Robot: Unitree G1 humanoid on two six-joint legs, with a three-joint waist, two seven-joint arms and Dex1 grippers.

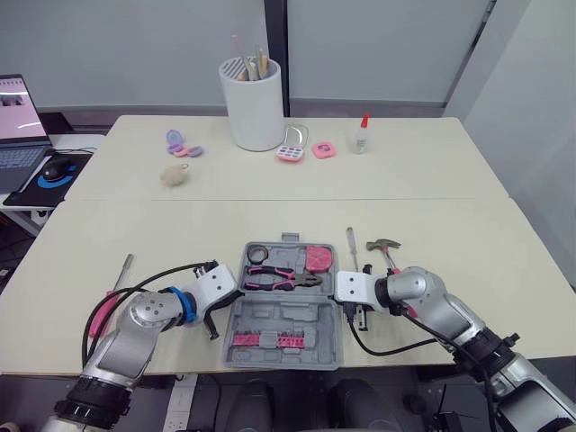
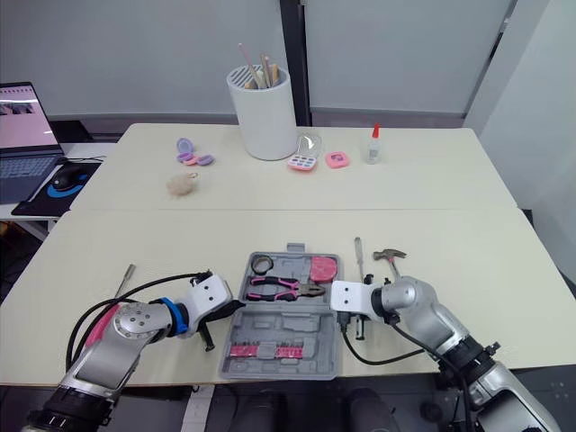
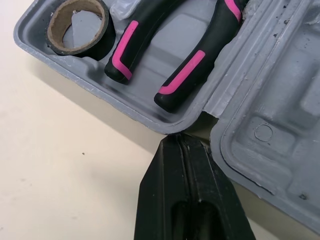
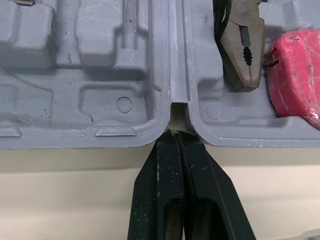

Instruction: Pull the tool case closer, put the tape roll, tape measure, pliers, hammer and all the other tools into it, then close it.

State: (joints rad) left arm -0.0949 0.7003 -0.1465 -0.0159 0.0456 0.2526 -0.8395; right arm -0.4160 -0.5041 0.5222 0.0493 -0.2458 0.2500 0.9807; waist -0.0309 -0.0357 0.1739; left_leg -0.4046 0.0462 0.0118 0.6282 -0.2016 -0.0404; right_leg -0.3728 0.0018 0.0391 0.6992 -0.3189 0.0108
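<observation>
- Hinge notches of the grey moulded-plastic tool case (image 1: 279,317), near the worktop's (image 1: 450,270) front edge: left tool (image 3: 180,142) and right tool (image 4: 175,137) each touch one, fingers together, holding nothing.
- Risk: the slick, light shell may skid or twist if one side pushes harder.
- Far half holds tape roll (image 1: 256,253), rubber-gripped pliers (image 1: 281,280) and pink tape measure (image 1: 317,258).
- Hammer (image 1: 387,247) and screwdriver (image 1: 353,245) lie just right of it; closing now would strand them.

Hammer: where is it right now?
In the left eye view the hammer lies on the table to the right of the tool case, outside it, just right of the screwdriver.
</observation>
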